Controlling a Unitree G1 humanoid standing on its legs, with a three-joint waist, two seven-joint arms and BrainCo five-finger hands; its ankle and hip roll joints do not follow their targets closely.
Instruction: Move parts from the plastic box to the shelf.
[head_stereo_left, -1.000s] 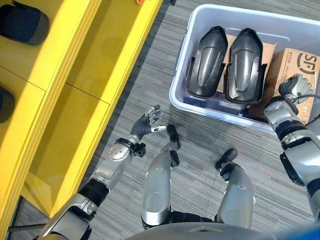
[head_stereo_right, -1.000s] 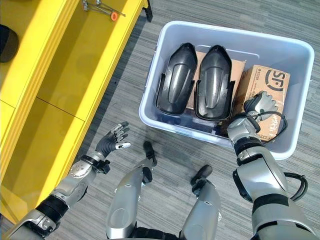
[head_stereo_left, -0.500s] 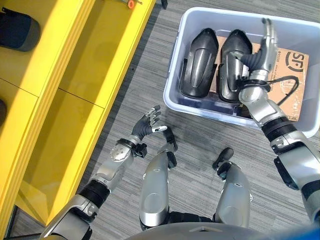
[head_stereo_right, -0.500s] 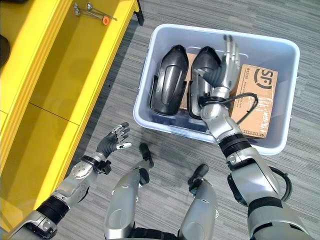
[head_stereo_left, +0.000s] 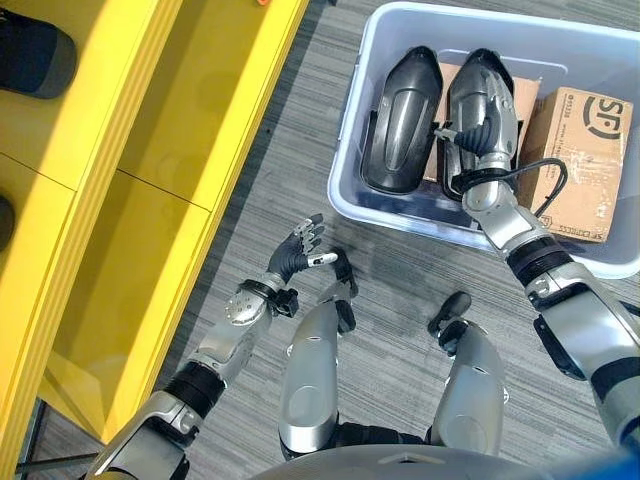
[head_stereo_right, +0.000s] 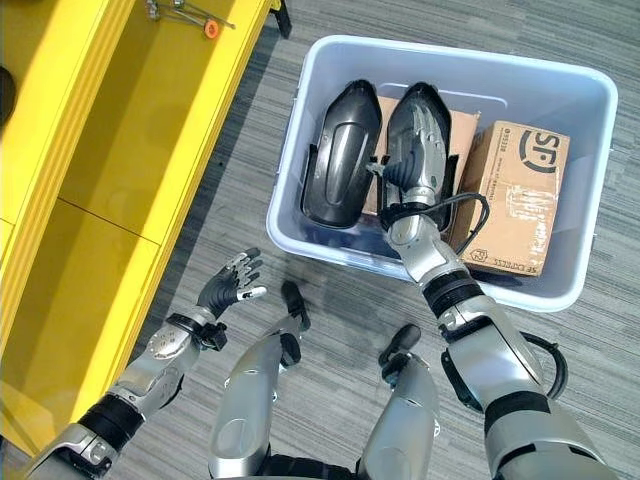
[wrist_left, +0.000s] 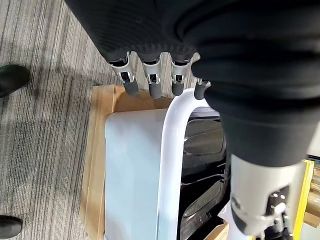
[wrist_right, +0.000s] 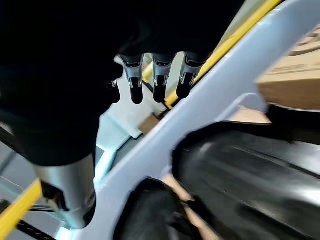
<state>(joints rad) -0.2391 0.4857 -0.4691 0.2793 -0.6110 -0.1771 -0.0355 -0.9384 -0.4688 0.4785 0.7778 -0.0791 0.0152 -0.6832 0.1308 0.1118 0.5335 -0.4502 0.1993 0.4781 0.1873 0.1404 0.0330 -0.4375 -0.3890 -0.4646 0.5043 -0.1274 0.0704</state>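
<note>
Now reach-and-grasp step: right hand (head_stereo_right: 415, 150) spread flat over right black part (head_stereo_left: 484, 90) in plastic box (head_stereo_right: 330, 245), 1 o'clock. Left hand (head_stereo_left: 295, 252) relaxed, idle. Next: curl fingers, lift toward yellow shelf (head_stereo_left: 190, 120), 10 o'clock.

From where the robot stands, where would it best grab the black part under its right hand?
Probably across the narrow rounded upper end of the right black part, coming from above. It leans nose-up in the plastic box, with the other black part close on one side and a cardboard box on the other. The right hand hovers open over it.
</note>
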